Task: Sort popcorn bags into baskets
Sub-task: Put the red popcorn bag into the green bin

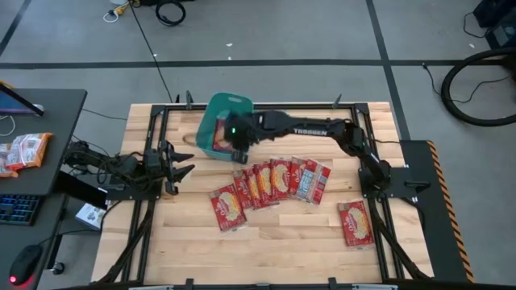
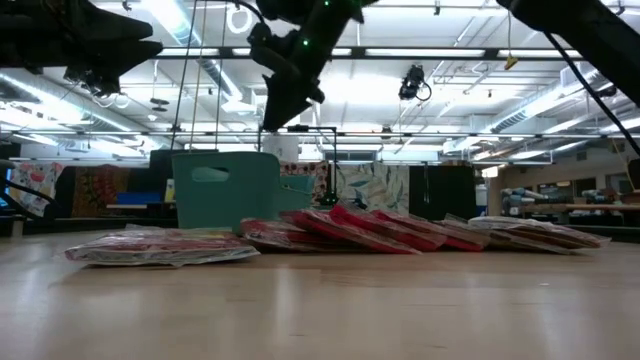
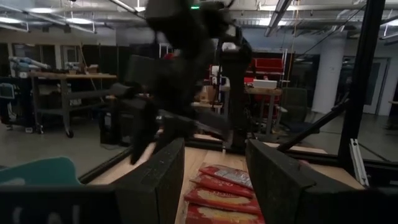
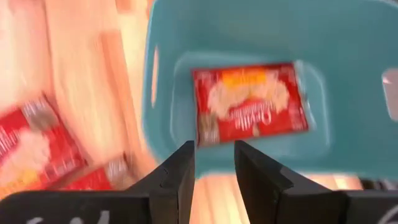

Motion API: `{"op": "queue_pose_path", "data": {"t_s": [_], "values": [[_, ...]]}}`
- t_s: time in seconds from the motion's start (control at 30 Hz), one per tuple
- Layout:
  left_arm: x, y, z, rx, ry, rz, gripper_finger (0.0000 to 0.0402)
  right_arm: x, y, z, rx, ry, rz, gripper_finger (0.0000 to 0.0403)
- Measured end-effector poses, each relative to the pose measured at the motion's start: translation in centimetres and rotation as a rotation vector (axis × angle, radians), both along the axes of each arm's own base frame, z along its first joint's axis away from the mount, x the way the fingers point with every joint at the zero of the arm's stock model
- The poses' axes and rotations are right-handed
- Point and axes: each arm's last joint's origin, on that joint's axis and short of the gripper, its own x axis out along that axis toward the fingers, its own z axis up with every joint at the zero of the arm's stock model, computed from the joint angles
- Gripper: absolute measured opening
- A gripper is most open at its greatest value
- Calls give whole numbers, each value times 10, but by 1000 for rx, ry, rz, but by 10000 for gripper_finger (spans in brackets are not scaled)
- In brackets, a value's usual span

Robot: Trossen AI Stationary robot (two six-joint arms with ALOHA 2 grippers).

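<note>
The teal basket [image 1: 216,121] stands at the table's far side, left of centre. One red popcorn bag [image 4: 249,102] lies flat on its floor. My right gripper [image 4: 214,165] is open and empty above the basket's near rim [image 1: 238,147], high over the table in the low view [image 2: 285,90]. Several red popcorn bags [image 1: 274,179] lie overlapping in a row at mid-table, one of them pale bluish [image 1: 309,181]. Single bags lie nearer [image 1: 228,206] and toward the right [image 1: 355,223]. My left gripper [image 1: 182,166] waits open at the left.
The right arm [image 1: 322,127] stretches across the far half of the table, over the row of bags. In the low view the basket [image 2: 225,190] stands behind the bags [image 2: 340,230]. Bare wood lies along the near edge. A desk with orange packets [image 1: 24,151] sits beyond the table's left.
</note>
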Motion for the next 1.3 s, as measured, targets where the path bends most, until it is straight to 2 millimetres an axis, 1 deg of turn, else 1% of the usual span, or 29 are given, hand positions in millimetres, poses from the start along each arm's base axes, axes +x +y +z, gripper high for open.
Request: {"op": "queue_pose_path", "data": {"t_s": [0.13,0.2,0.3,0.37,0.47,0.57,0.63,0.7,0.87,0.97,1.17,1.23,1.3], "values": [[0,0,-1,-6,7,-2,178,0,36,-9,-46,75,0,119],[0,0,-1,-3,8,-1,178,-2,51,-12,-48,109,-2,120],[0,0,-1,4,10,1,178,-3,71,-12,-29,108,-9,127],[0,0,-1,6,10,1,178,-3,83,-14,-21,108,-7,137],[0,0,-1,6,10,1,178,-1,102,-23,-29,116,-11,159],[0,0,-1,2,8,0,178,0,117,-40,-48,98,-65,189],[0,0,-1,2,7,1,178,-3,125,-53,-66,147,-98,205],[0,0,-1,-1,10,15,178,1,132,-64,-64,149,-118,214],[0,1,0,13,4,23,178,3,147,-84,-42,177,-137,215],[0,1,0,13,6,25,178,4,154,-91,-10,185,-150,212],[2,0,-1,14,25,30,178,0,167,-90,-16,197,-143,211],[4,-2,-4,19,49,-19,178,-9,169,-83,-56,236,-161,211],[6,-4,-8,14,85,-49,178,-19,170,-69,-109,240,-199,211]]}}
